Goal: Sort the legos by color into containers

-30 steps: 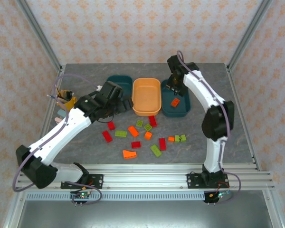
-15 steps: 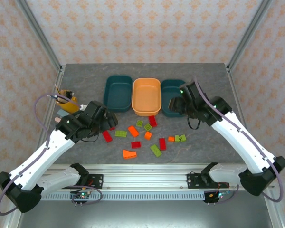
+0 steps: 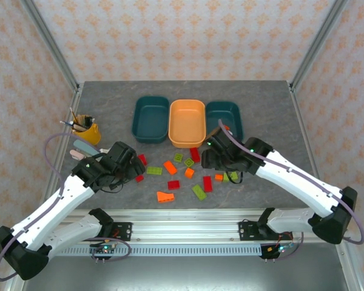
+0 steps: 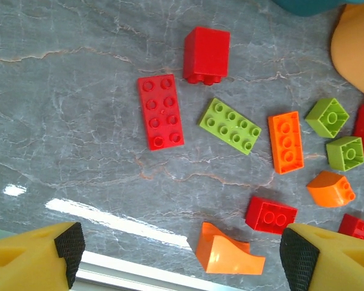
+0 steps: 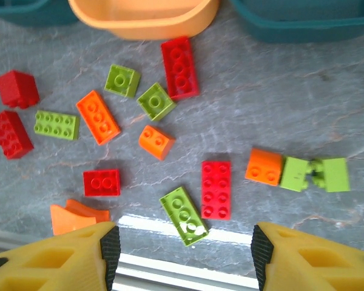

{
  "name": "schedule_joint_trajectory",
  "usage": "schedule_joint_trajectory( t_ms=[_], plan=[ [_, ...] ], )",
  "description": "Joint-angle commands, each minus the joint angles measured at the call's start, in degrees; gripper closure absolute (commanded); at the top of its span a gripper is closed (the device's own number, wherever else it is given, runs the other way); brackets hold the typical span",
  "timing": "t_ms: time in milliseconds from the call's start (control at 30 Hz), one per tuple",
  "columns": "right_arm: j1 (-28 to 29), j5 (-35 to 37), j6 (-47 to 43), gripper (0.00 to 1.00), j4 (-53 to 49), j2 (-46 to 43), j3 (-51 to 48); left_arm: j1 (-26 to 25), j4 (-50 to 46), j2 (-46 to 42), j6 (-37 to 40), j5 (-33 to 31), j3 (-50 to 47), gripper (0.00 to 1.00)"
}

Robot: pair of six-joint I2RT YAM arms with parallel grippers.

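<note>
Floral wallpaper (image 3: 188, 36) surrounds the grey marble table (image 3: 267, 103). Left gripper (image 4: 182, 245) and right gripper (image 5: 185, 242) have pulled back from the trays (image 3: 150, 115) to above the scattered legos (image 3: 173, 185), fingers spread, holding nothing.

The legos (image 3: 173, 184) are showing red, orange and lime green; the table (image 3: 109, 103) is looking grey, pale-veined; the outer trays (image 3: 150, 119) are gleaming dark teal, the middle tray (image 3: 187, 124) light orange.

Pale walls (image 3: 182, 36) with a repeating orange floral print (much like wallpaper) enclose a grey, marble-veined tabletop (image 3: 109, 97) on three sides. Slanting metal posts (image 3: 50, 42) rise at its far corners. A slotted aluminium rail (image 3: 188, 221) edges the near side, close to a white glare (image 4: 109, 219).
</note>
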Motion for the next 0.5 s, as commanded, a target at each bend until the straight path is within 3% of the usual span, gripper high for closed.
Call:
schedule_joint_trajectory(
  t_ms=[0, 200, 467],
  plan=[
    [1.9, -2.8, -3.7, 0.39, 5.4, 1.3, -0.7, 0.2, 2.2, 1.3, -1.0, -2.3, -0.2, 0.15],
    [2.9, -7.0, -6.4, 0.36, 17.0, 1.2, -5.2, 3.5, 8.3, 14.1, 4.1, -0.8, 2.6, 0.18],
    [2.9, -4.4, -7.8, 0.35, 24.0, -0.4, -8.0, 10.6, 13.8, 29.5, 12.0, 1.9, 8.1, 0.30]
  ],
)
